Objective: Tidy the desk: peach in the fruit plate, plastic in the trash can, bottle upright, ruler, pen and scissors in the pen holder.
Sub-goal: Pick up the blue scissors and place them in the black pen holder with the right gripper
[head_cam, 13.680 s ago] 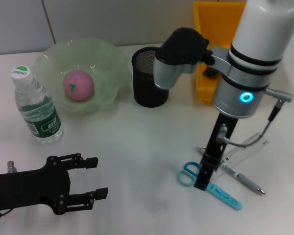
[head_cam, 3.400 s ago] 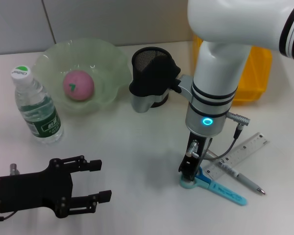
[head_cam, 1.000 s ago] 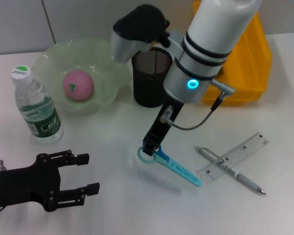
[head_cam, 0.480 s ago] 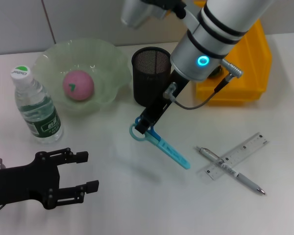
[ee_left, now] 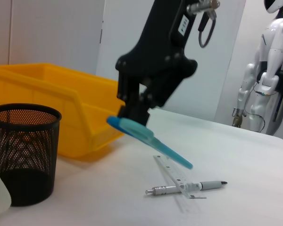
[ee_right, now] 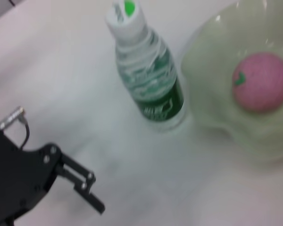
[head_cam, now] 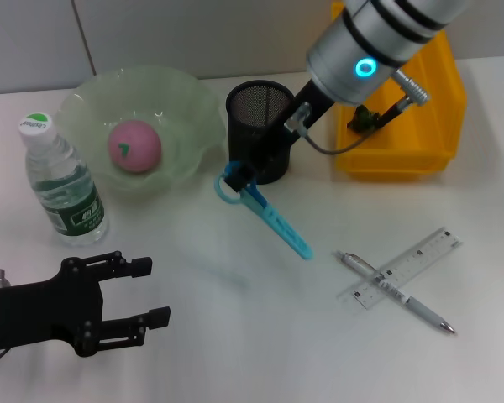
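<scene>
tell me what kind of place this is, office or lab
Most likely a robotics lab set up like an office desk: a white humanoid robot stands in the background, plain wall panels behind, and a white desk with a pen holder and yellow trash can.

Hardly any writing can be made out; the bottle (head_cam: 63,185) carries a green label (head_cam: 82,217) with white characters too small to read, and its white cap (head_cam: 35,125) bears a green mark with pale lettering that cannot be made out either; the ruler (head_cam: 412,265) shows fine black graduation marks, but no figures along them are legible; the scissors (head_cam: 265,214) have faint print on the blue blade cover, also unreadable; the arm in the left wrist view has a small white sticker (ee_left: 182,24), its text illegible.
</scene>
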